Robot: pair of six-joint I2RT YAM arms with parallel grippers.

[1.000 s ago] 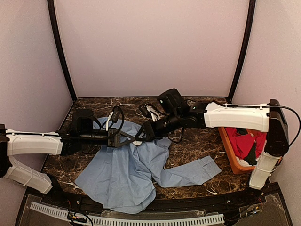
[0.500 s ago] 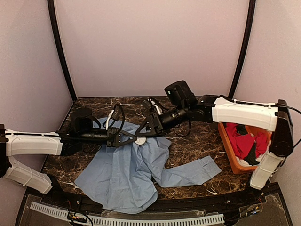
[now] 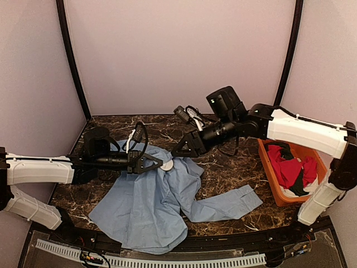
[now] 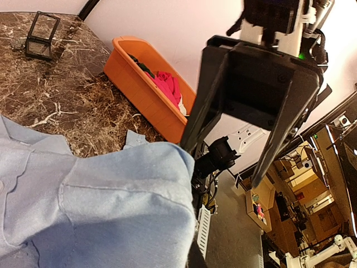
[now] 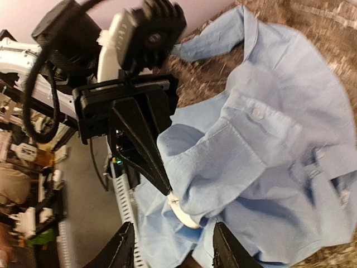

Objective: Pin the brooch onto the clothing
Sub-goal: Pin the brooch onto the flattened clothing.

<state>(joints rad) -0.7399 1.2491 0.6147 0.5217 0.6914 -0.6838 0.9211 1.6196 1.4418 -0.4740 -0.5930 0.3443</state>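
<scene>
— Dark veined-marble counter, plain lilac walls behind. Your shirt lies crumpled on the left half, with one cuffed sleeve trailing right toward the orange bin.

— And the brooch?

— The brooch is a small white disc at the far edge of the shirt, tucked against a raised fold. Your left gripper has its jaws clenched to a point on the disc's edge, as best I can judge, though the cloth hides the underside. Your right gripper hangs just to the right, apart from it, with its jaws partly open and gripping nothing.

— So what do you want from me?

— Check the fastening before you let go, because I cannot tell whether the brooch is pinned. That thin, limp cloth slips and bunches, so hold the fold taut under the disc. The disc looks hard, smooth and round, so I expect it to slide if it catches only a few loose threads. Bring the right jaws in low beside it, and press rather than tug.
</scene>
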